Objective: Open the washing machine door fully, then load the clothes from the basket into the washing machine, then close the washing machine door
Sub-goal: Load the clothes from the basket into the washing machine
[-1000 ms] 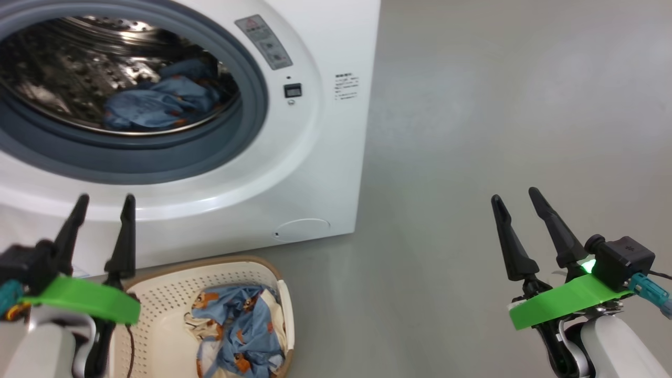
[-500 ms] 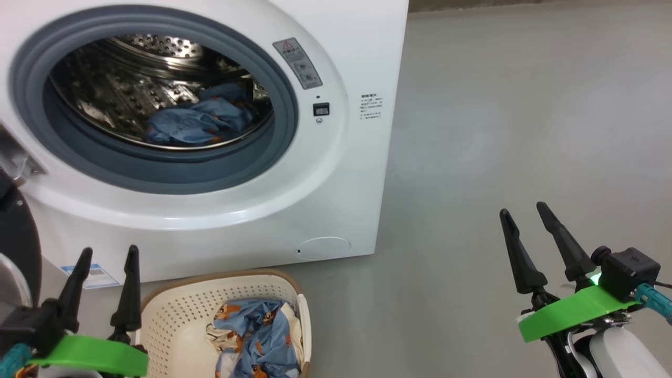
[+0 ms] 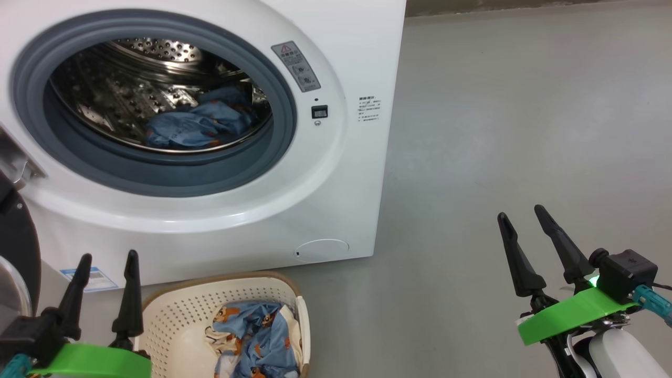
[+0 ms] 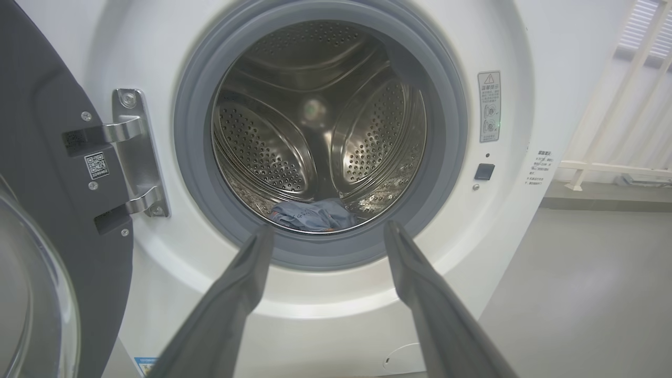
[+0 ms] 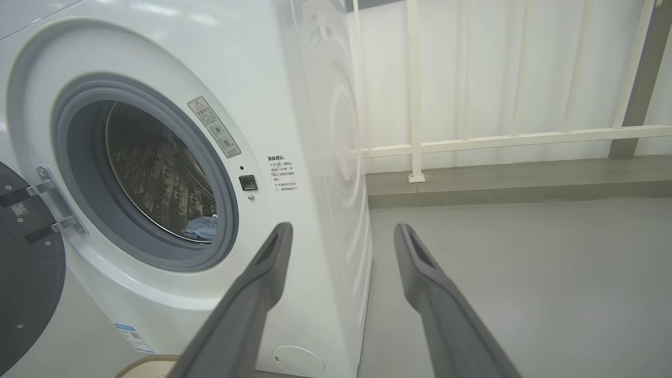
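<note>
The white washing machine [image 3: 336, 173] stands with its black door [image 4: 47, 199] swung wide to the left on a steel hinge. Some blue bear-print clothes [image 3: 197, 126] lie in the steel drum [image 4: 320, 131]. More of the clothes [image 3: 254, 338] lie in the cream basket [image 3: 173, 320] on the floor in front of the machine. My left gripper [image 3: 107, 260] is open and empty, just left of the basket and below the door opening. Out over the floor to the machine's right, my right gripper [image 3: 522, 212] is open with nothing in it.
Grey floor [image 3: 525, 131] spreads to the right of the machine. A white railing [image 5: 472, 142] on a low kerb runs behind it. The machine's round white cap [image 3: 321, 250] and blue label [image 3: 89, 278] sit low on its front.
The camera has risen and drawn back, so more of the machine and the door edge show. Both grippers sit lower in view and stay open.
</note>
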